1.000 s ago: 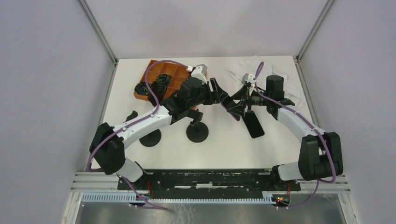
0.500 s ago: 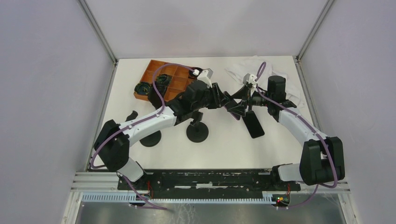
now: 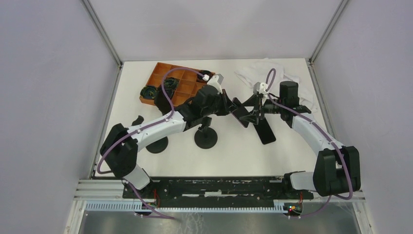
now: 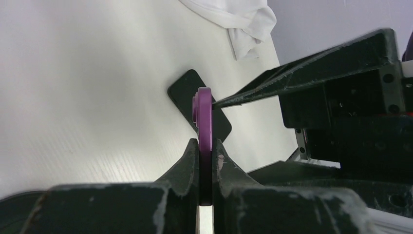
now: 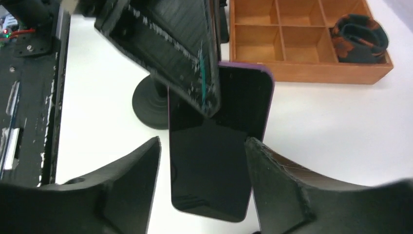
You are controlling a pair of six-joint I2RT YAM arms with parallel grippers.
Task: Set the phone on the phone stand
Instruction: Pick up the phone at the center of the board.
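since a second ago the left arm has pushed further right and the two claws have drawn in on each other, so that the phone now hangs in the air between them above the table, right of the stand and not yet on it

the left claw is clamped on the phone's purple edge, one finger on each face; the right claw stands apart, its fingers either side of the dark screen, and i cannot tell whether either one touches it

to my eye this is a handover, with the left arm taking the weight; what is left would be for the right claw to clear off and the left to carry the phone back to the stand, which is near its own forearm

a black slab lies flat on the table just under the claws, a second stand sits further left, and a tray and a cloth lie at the far side

no brand, label or writing can be read anywhere; the phone's screen is dark and blank
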